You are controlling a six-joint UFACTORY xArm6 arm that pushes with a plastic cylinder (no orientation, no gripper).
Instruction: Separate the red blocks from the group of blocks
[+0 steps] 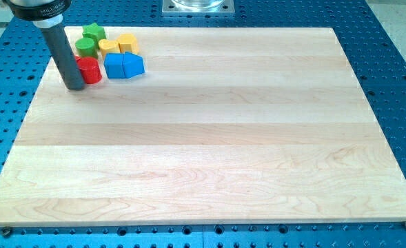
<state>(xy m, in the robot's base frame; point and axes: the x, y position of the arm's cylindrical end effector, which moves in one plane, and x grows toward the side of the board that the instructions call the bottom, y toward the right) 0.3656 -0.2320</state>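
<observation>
The tip (pixel 74 87), holding nothing, touches the view's-left side of the red cylinder (pixel 89 70), probably light, rigid, easily slid by side pushing.

One view, high, facing board (pixel 209 158)

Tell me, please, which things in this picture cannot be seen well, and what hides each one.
- Red blocks: in the camera view only one red cylinder shows clearly; the rod covers its left side, so a second red block there cannot be confirmed.
- My tip: whether it touches the red cylinder cannot be told.
- Yellow blocks: too small to name their shapes.
- Arm above the rod: cut off by the view's top.
</observation>
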